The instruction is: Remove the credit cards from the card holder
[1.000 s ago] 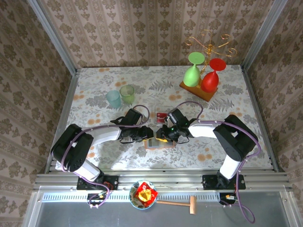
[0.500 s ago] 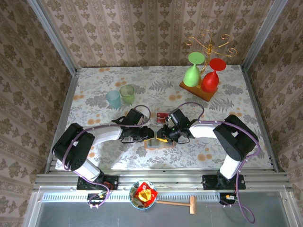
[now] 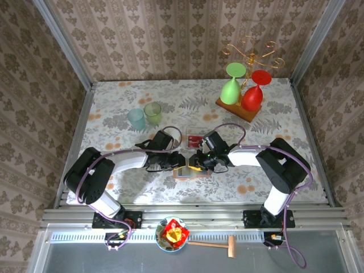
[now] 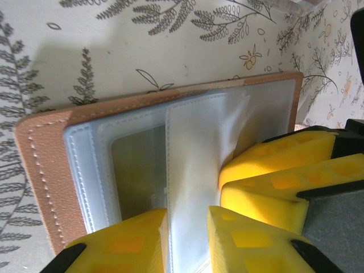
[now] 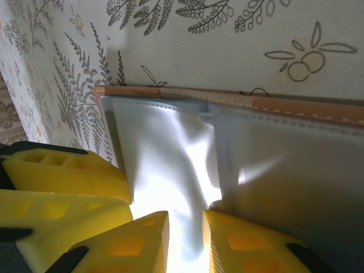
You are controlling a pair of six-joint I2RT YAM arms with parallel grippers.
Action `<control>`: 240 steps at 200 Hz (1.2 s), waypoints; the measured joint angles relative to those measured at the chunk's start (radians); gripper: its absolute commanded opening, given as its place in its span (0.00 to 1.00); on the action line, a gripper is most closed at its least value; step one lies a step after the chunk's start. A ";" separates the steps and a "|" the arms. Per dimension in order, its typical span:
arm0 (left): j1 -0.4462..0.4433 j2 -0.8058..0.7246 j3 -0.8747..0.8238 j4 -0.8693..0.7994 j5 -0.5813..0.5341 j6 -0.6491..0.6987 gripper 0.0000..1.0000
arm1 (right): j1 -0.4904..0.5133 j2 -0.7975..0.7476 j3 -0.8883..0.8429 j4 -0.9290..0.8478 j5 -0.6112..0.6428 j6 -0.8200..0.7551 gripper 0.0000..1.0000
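Starting nearest, a bowl (image 3: pixel 172 234) of something red and yellow and a wooden mallet (image 3: pixel 219 245) lie on the rail below the counter (image 3: pixel 250 190). Just in from the middle of the counter's near edge, the card holder (image 4: pixel 42 165) lies open and flat, with its clear sleeves facing up. The left gripper (image 4: pixel 187 242) is closed down to a thin gap on one raised sleeve leaf. The right gripper (image 5: pixel 185 242), facing it, is pinched the same way on a neighbouring leaf. Just beyond them one red credit card (image 3: pixel 194 138) lies in a clear box on the counter. I cannot tell whether any cards are left inside the sleeves. Farther back are two pale cups (image 3: pixel 144 116) towards the left edge and a wooden glass stand (image 3: pixel 242 105) near the far right corner. The holder looks light and floppy, and its sleeves are slick and easily creased, so it would likely lift with any pull. A card is stiff and thin, so it is best gripped by an exposed short edge while the leather cover is held down.
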 measured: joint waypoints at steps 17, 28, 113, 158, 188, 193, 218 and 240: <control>-0.005 0.000 0.001 0.000 0.000 0.000 0.23 | 0.000 0.000 -0.003 0.004 0.000 0.001 0.23; -0.005 0.000 0.001 0.000 0.000 0.000 0.23 | 0.000 0.000 -0.003 0.007 0.000 0.003 0.23; -0.006 0.000 0.013 -0.002 0.000 -0.003 0.23 | -0.002 -0.051 -0.006 -0.005 0.000 0.006 0.29; -0.006 0.000 0.046 -0.022 0.000 -0.003 0.26 | -0.015 -0.148 -0.006 -0.082 0.011 -0.006 0.29; -0.007 0.000 0.066 -0.043 0.000 -0.002 0.29 | -0.032 -0.206 -0.005 -0.142 0.032 -0.027 0.29; -0.009 0.000 0.069 -0.046 0.000 -0.002 0.30 | -0.034 -0.216 -0.005 -0.153 0.035 -0.029 0.29; -0.021 0.000 0.087 -0.061 0.000 -0.002 0.33 | -0.050 -0.265 -0.005 -0.201 0.054 -0.047 0.29; -0.034 0.000 0.113 -0.069 0.001 0.005 0.39 | -0.067 -0.307 -0.005 -0.241 0.065 -0.058 0.29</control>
